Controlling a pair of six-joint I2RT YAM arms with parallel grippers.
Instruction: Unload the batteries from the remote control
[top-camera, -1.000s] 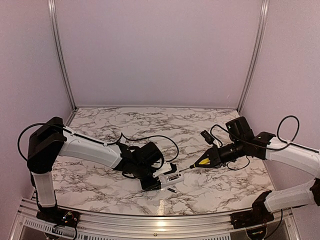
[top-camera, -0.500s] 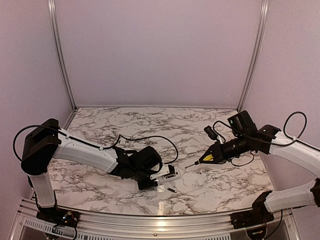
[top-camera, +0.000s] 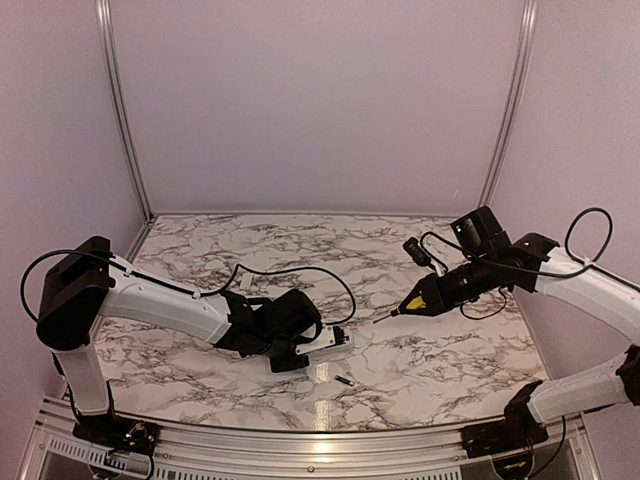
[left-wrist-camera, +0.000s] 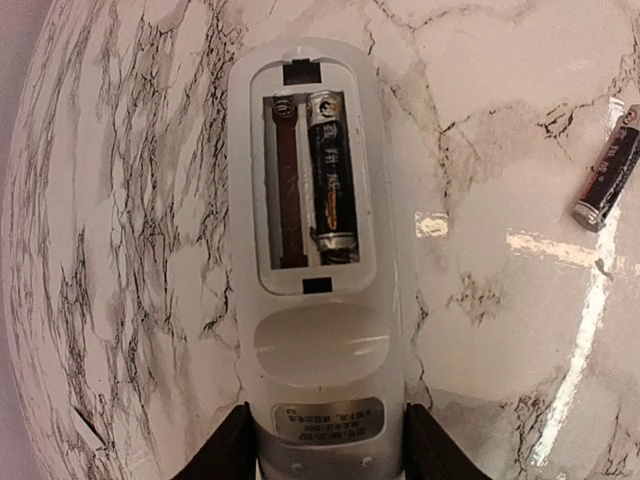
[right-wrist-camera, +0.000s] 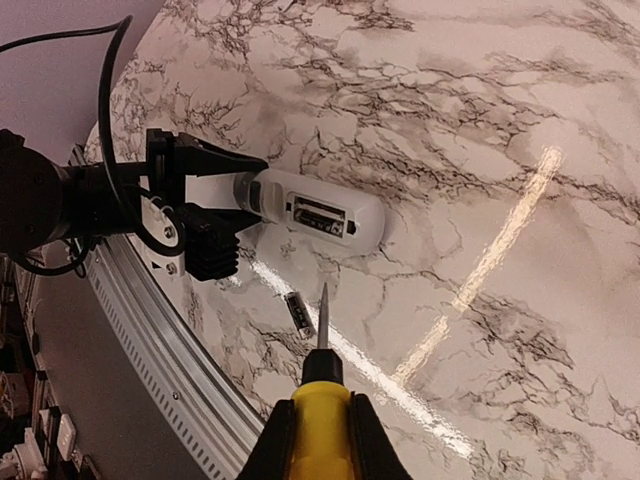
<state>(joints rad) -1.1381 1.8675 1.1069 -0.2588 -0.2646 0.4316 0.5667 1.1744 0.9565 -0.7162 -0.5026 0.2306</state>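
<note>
My left gripper is shut on the near end of the white remote control, which lies on the marble table with its open compartment facing up. One dark battery sits in the right slot; the left slot is empty. A second battery lies loose on the table right of the remote, also in the top view and the right wrist view. My right gripper is shut on the yellow-handled screwdriver, held above the table to the right of the remote.
The marble table is walled at the back and sides, with an aluminium rail along the near edge. Black cables trail from both arms over the table.
My right gripper has lifted the screwdriver up and away to the right from the remote. My left gripper has drawn the remote slightly left. The loose battery has stayed put.
</note>
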